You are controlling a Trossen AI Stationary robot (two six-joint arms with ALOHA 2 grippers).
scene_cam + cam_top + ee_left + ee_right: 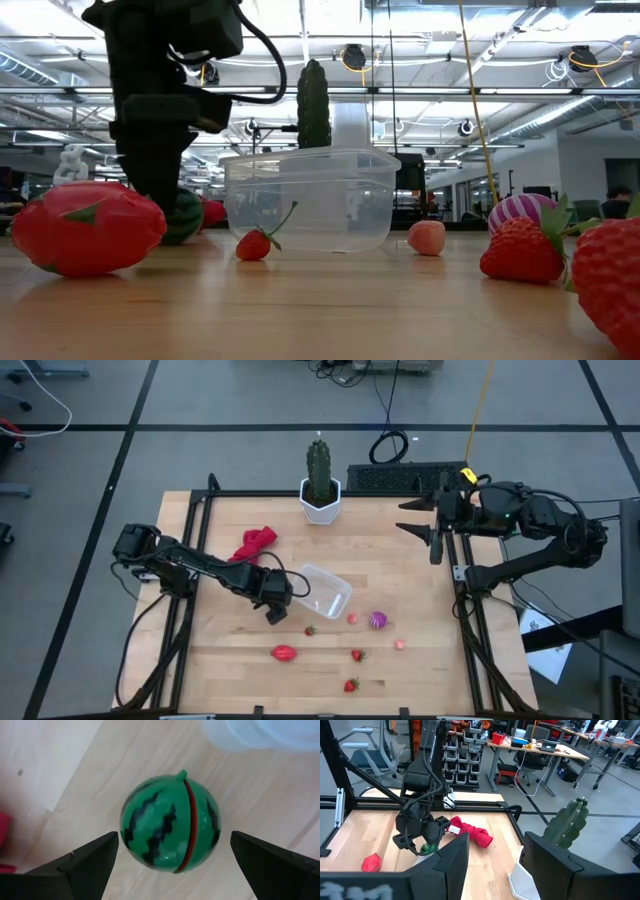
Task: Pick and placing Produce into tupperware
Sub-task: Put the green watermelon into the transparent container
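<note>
A green striped ball point(170, 822) rests on the wooden table just left of the clear tupperware point(322, 592). My left gripper point(272, 595) hangs over the ball, pointing down and open, one finger on either side of it and clear of it. A red oval point(284, 653), a purple ball point(378, 620), small strawberries point(357, 655) and pink bits point(400, 644) lie on the table nearer the front. My right gripper point(432, 538) waits raised at the table's far right, its fingers apart and holding nothing.
A green cactus in a white pot point(320, 485) stands at the far edge. A red cloth point(255, 543) lies behind the left gripper. One strawberry point(255, 243) sits just in front of the tupperware point(310, 200). Black frame rails point(190, 560) run along both table sides.
</note>
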